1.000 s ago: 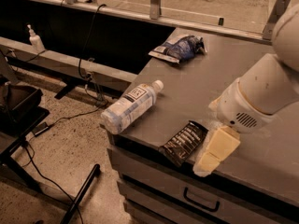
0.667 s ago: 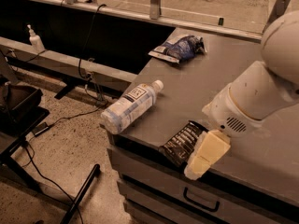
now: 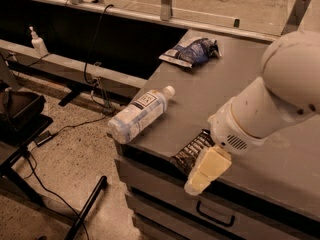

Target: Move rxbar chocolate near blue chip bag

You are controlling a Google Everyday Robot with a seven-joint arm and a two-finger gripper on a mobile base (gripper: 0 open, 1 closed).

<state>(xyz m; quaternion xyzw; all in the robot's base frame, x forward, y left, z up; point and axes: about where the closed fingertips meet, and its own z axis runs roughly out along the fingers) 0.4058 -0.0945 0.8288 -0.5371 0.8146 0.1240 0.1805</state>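
The rxbar chocolate, a small flat black wrapper with white lettering, lies at the front edge of the grey counter. My gripper, cream-coloured on a white arm, hangs right over the bar's near end and hides part of it. I cannot tell whether it touches the bar. The blue chip bag, wrinkly blue with a silvery-white end, lies at the far side of the counter, well away from the bar and the gripper.
A clear plastic water bottle lies on its side at the counter's left front corner. Drawers with a handle are under the front edge. Cables and a black stand are on the floor at left.
My arm and gripper have moved left and slightly forward, from beside the bar to over its near end. The bar, bottle and bag have not moved.
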